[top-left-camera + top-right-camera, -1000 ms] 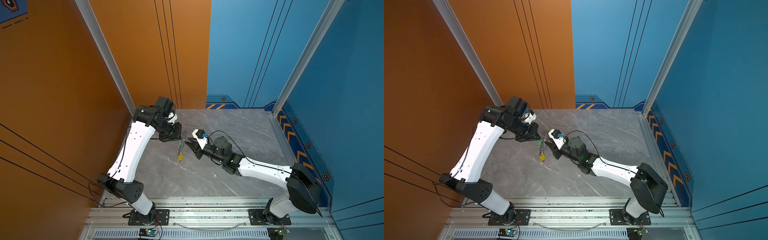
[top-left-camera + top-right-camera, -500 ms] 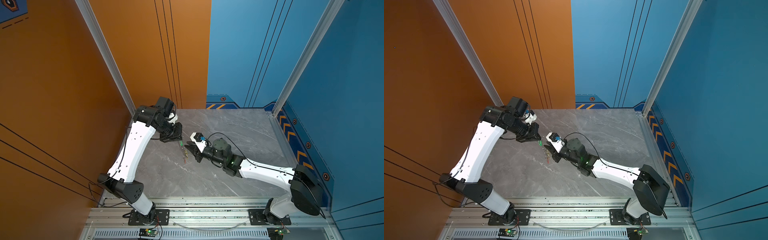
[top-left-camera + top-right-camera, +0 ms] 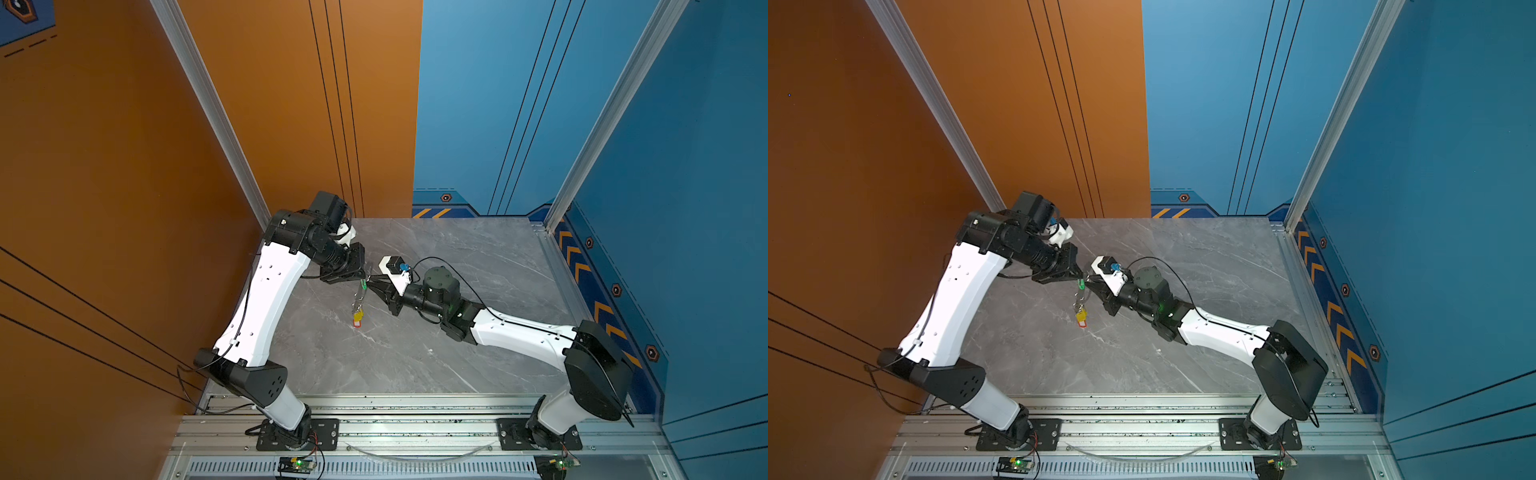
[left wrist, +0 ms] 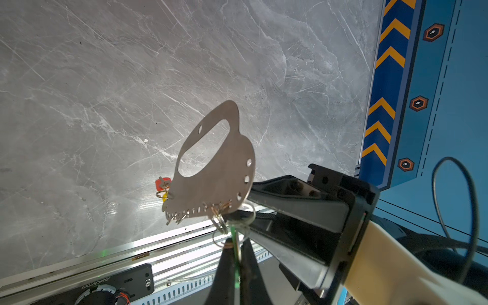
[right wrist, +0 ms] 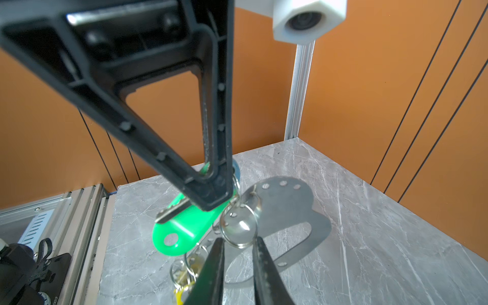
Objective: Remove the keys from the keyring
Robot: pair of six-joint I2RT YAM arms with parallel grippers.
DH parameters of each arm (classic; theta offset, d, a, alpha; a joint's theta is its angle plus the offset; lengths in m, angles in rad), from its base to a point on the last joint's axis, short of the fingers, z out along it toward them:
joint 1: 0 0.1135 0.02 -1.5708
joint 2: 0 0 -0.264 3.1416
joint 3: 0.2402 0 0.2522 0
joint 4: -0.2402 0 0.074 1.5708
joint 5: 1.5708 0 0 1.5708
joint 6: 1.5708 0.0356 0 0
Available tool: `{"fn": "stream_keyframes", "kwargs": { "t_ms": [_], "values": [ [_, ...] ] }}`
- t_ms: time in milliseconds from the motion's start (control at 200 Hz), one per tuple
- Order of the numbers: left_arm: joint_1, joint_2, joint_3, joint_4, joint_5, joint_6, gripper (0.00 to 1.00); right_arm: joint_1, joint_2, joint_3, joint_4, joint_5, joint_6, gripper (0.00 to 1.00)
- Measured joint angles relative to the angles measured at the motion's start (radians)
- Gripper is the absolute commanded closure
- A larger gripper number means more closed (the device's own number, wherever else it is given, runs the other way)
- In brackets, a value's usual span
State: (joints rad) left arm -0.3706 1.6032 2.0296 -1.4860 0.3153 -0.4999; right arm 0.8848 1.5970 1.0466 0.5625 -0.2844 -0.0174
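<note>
A bright green tag, a yellow tag and a red tag beside the grey-beige keyring, over a grey, white-veined marble tabletop. An orange wall stands left and a blue wall far and right, with orange chevrons on dark blue along its foot.

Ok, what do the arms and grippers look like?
The left arm and right arm have white shells with black joints and bases. The left gripper and right gripper are black, with tapering triangular open-frame fingers. A white camera housing sits at each wrist; a thin black cable loops by the right one.
</note>
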Motion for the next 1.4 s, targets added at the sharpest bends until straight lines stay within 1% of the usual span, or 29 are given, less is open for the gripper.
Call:
{"fn": "stream_keyframes", "kwargs": {
  "t_ms": [155, 245, 390, 440, 526, 631, 726, 1061, 1196, 1402],
  "values": [
    [0.000, 0.000, 0.002, 0.000, 0.000, -0.003, 1.00, -0.002, -0.001, 0.000, 0.000, 0.000, 0.010, 0.75],
    [0.004, 0.000, 0.002, 0.000, 0.000, -0.003, 1.00, 0.002, -0.010, -0.007, -0.002, 0.004, 0.014, 0.72],
    [0.006, 0.000, 0.003, 0.000, 0.000, -0.003, 1.00, 0.028, -0.063, -0.047, -0.025, 0.048, 0.006, 0.68],
    [0.006, 0.002, 0.007, 0.000, 0.000, -0.003, 1.00, 0.037, -0.087, -0.057, -0.047, 0.059, -0.002, 0.68],
    [0.006, 0.006, 0.010, 0.000, 0.002, -0.003, 1.00, 0.052, -0.114, -0.058, -0.075, 0.080, -0.022, 0.71],
    [0.010, 0.011, 0.010, 0.000, 0.009, -0.003, 1.00, 0.065, -0.122, -0.054, -0.085, 0.092, -0.047, 0.77],
    [0.010, 0.012, 0.010, 0.000, 0.013, -0.002, 1.00, 0.067, -0.115, -0.046, -0.092, 0.099, -0.062, 0.80],
    [0.010, 0.012, 0.010, 0.000, 0.039, 0.002, 1.00, 0.032, -0.057, 0.019, -0.092, 0.097, -0.089, 0.80],
    [0.011, 0.012, 0.010, 0.000, 0.047, 0.005, 1.00, 0.021, -0.041, 0.037, -0.092, 0.077, -0.091, 0.81],
    [0.018, 0.013, 0.011, 0.000, 0.054, 0.005, 1.00, 0.012, -0.009, 0.068, -0.092, 0.044, -0.091, 0.84]
  ]
}}
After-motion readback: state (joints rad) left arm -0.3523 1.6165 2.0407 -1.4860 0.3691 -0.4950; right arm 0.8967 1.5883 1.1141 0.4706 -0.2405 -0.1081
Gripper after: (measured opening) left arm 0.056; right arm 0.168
